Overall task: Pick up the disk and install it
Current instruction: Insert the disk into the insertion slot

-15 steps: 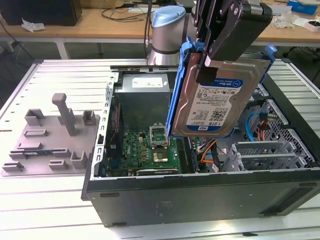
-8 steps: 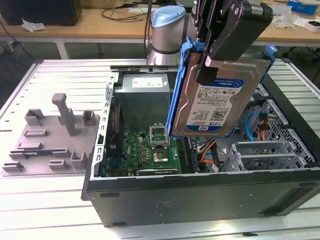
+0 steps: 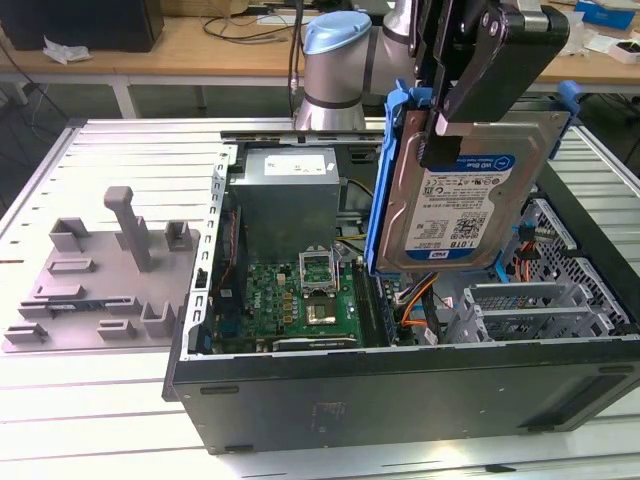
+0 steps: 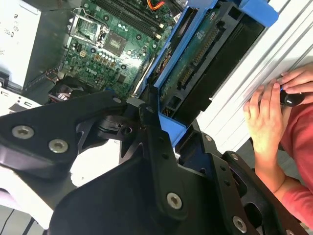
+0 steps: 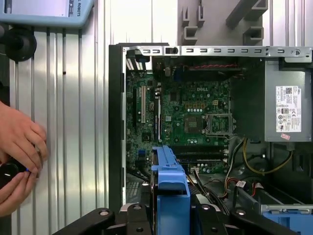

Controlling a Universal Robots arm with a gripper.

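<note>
The disk [image 3: 470, 200], a silver hard drive with a white-and-blue label in a blue carrier frame [image 3: 385, 180], hangs upright above the open computer case [image 3: 400, 385]. My gripper [image 3: 432, 140] is shut on its upper edge, one black finger lying across the labelled face. In the second wrist view the disk's green circuit side [image 4: 195, 63] and carrier [image 4: 171, 129] sit between my black fingers [image 4: 154, 147]. The first wrist view shows the carrier's end [image 5: 168, 183] directly over the case interior, near the motherboard's edge.
Inside the case lie a green motherboard [image 3: 300, 300], a grey power supply [image 3: 290, 195], orange cables [image 3: 415, 300] and metal drive bays [image 3: 545, 300] at the exterior view's right. A grey fixture [image 3: 100, 280] stands beside the case. A person's hands [image 5: 19, 147] rest on the ribbed table.
</note>
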